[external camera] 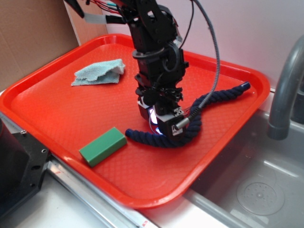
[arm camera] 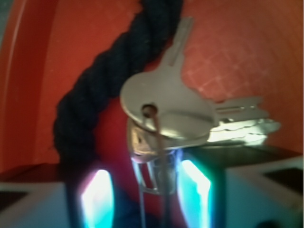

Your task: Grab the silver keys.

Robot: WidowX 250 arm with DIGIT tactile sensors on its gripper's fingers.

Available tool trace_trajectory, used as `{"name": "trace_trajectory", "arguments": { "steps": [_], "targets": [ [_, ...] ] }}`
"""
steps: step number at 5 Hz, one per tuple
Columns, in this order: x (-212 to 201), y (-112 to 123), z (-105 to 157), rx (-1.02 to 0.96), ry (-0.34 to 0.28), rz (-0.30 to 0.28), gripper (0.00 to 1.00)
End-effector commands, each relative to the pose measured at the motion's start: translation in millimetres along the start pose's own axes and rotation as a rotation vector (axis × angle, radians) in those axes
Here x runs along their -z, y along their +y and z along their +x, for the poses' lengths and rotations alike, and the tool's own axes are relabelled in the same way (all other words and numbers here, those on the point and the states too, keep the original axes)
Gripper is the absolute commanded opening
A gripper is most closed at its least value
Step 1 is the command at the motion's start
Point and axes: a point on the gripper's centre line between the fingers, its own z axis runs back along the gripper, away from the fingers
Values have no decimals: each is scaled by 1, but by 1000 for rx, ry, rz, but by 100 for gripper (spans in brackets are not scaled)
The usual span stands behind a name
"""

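Observation:
The silver keys [arm camera: 166, 107] are a small bunch of flat metal keys on thin wire rings, lying on the red tray right beside the dark blue rope [arm camera: 85, 104]. In the wrist view their rings reach down between my two glowing pads [arm camera: 97, 199]. The right pad is close against the rings and the left pad stands apart from them. My gripper [arm camera: 146, 190] is open around them. In the exterior view the gripper [external camera: 159, 124] is down at the tray next to the rope [external camera: 213, 99] and hides the keys.
A green block [external camera: 102, 146] lies on the red tray [external camera: 47, 109] in front and to the left. A light blue cloth [external camera: 99, 72] lies at the back left. A steel sink [external camera: 256, 180] and a grey faucet [external camera: 285, 90] are on the right. Cardboard [external camera: 28, 38] stands at the back left.

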Motion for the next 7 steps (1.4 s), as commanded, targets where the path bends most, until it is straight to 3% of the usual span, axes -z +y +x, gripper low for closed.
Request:
{"name": "trace_trajectory", "arguments": {
  "steps": [1,2,3,4,5,6,7],
  "targets": [
    [-32,-4,1,-53,-88,-17,0],
    [-53,8,-1,-109,-93,0,0],
    [-90,36,-6,-180,-126,60,0],
    [-127,66,-17,-205,-119,49,0],
    [-160,90,-37,-286,-161,119,0],
    [-178,102,-54,-360,-187,177,0],
    [-175,99,-49,-359,-141,213,0]
  ]
}}
